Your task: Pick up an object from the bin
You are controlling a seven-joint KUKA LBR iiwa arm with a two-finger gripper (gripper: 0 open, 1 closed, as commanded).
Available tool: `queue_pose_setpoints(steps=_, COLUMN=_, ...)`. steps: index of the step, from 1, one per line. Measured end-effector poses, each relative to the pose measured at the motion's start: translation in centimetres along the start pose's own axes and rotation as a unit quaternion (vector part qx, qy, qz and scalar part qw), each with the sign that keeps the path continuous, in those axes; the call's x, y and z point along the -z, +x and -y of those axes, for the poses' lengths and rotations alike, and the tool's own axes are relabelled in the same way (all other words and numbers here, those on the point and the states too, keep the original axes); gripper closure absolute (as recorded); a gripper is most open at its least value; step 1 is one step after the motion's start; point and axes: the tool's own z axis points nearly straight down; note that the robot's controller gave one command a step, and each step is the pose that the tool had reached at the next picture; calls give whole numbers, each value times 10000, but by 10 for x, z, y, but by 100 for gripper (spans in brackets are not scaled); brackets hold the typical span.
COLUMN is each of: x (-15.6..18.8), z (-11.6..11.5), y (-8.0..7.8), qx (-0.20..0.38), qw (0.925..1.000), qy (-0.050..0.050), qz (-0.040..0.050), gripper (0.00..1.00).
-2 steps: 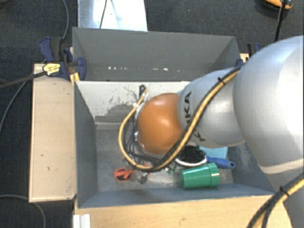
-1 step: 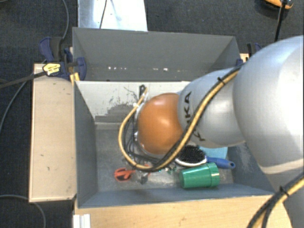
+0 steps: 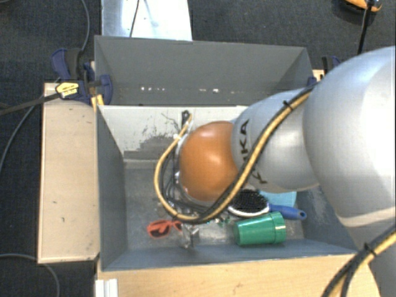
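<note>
My gripper (image 3: pixel 187 237) is low in the bin's front part, near the front wall, mostly hidden under the arm's orange cover. A small red thing (image 3: pixel 161 228) lies on the floor just left of it, close to or touching the tip; I cannot tell which. A green cylinder (image 3: pixel 260 229) lies on its side to the right of the gripper, along the front wall.
Behind the green cylinder are a black round brush-like thing (image 3: pixel 249 202) with a white rim, a blue handle (image 3: pixel 292 214) and a light blue flat piece (image 3: pixel 283 198). The arm and its cables cover the bin's middle and right.
</note>
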Motion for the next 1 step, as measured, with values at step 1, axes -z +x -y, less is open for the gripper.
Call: queue_pose_setpoints(steps=1, x=0, z=-8, y=-3, qx=169, qw=9999, qy=-3, qz=12, gripper=100)
